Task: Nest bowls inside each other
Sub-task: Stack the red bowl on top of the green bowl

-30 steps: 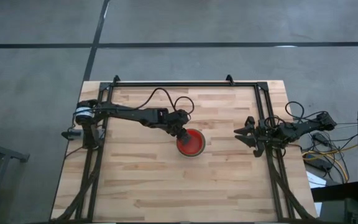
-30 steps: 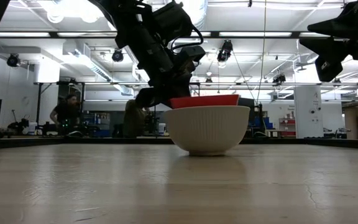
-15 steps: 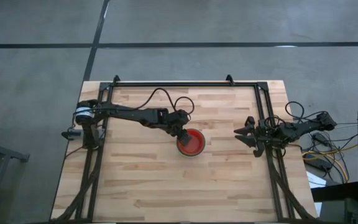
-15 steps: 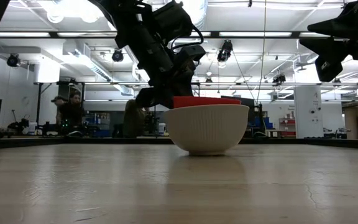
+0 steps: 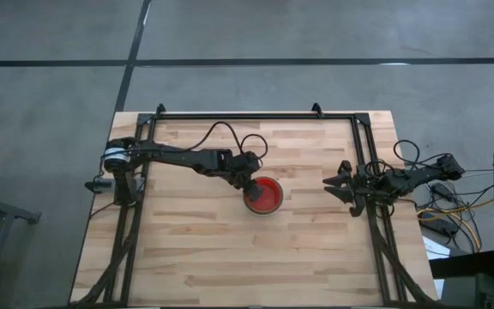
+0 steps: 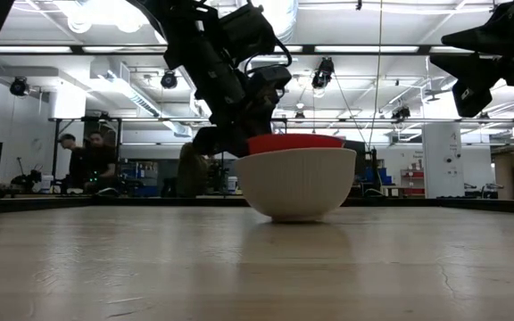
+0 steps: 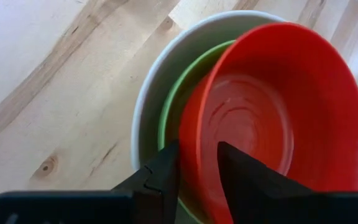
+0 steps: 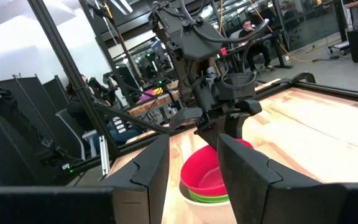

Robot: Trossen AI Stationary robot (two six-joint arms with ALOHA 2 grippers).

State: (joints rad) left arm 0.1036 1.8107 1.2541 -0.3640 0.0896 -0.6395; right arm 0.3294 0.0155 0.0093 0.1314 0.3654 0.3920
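Note:
A red bowl (image 7: 272,112) sits nested in a green bowl (image 7: 169,109), which sits in a pale white bowl (image 6: 298,183) near the table's middle. My left gripper (image 7: 197,165) is open at the stack's left rim, slanting down, with one finger inside the red bowl and one outside it. In the low view the red bowl's rim (image 6: 294,141) shows just above the white bowl. My right gripper (image 5: 337,183) hovers open at the table's right edge, holding nothing. My left gripper straddles the red bowl's near rim (image 7: 194,143), one finger (image 7: 241,171) inside the bowl and the other (image 7: 163,168) outside, over the green bowl's edge. Whether either finger touches the rim, I cannot tell. The bowl rests in the stack.
A black frame (image 5: 256,114) runs along the table's far edge and down both sides. Bare wood (image 5: 230,257) lies in front of the stack. People and workshop gear (image 6: 87,165) show in the room beyond the table.
My left gripper has stayed at the stack's rim and its fingers have parted. The red bowl has settled a little in the stack, and its rim now sits more level above the white bowl.

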